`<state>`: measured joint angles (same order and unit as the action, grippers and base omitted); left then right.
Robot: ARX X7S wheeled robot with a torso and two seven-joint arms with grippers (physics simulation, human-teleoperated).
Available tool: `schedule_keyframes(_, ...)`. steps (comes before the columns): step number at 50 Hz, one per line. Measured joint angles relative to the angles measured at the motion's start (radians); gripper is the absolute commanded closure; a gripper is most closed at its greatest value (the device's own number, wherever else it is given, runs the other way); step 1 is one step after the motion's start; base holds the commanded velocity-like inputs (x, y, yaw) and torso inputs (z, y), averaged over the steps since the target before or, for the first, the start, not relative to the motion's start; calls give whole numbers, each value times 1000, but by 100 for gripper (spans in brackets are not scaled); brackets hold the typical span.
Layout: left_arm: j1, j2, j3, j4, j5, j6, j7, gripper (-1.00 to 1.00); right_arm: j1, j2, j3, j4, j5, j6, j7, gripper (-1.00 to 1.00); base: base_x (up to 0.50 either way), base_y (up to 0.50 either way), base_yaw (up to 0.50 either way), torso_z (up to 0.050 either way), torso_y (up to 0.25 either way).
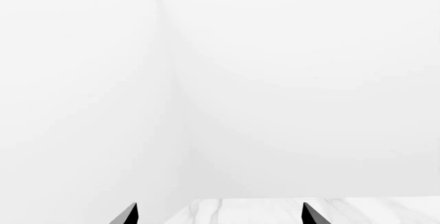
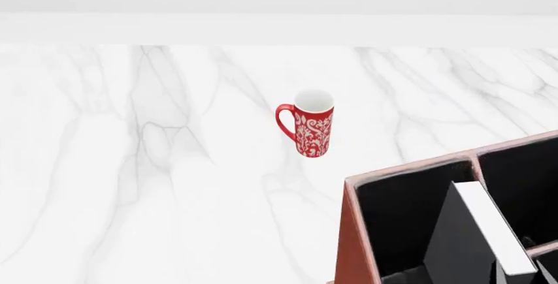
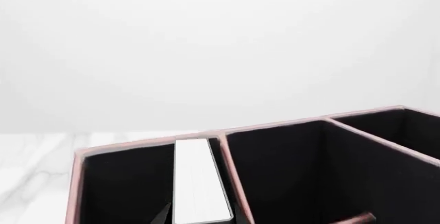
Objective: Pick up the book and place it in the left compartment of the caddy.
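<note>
Standing apart from caddy, red mug, book inside left compartment

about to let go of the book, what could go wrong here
The book stands in the left compartment of the caddy, leaning toward the divider; released now, it may tip against a wall rather than settle flat. The right gripper sits tight around the book near the divider, so opening or lifting out could catch the rim. The mug stands well clear.
</note>
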<state>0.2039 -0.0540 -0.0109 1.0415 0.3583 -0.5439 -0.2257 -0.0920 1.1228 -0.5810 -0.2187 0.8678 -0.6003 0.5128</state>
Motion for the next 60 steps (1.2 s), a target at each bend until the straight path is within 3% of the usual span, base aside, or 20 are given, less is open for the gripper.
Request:
schedule_keyframes(47,-1,-9,5,-1,-6,-6,-9,-100,84,-128,-32,132,1,54,-82,100,0,0,0,0,1)
schedule_keyframes(48,-1,-9,5,-1,-6,-6,-9,-100,84,-129,-32,133,1,55,-83,-100,0,0,0,0,0)
schedule_keyframes(60,-3,-10,7,-1,-4,-7,-9,-100,97,-132,-14,127,-34,62,-89,-100,0,0,0,0,0)
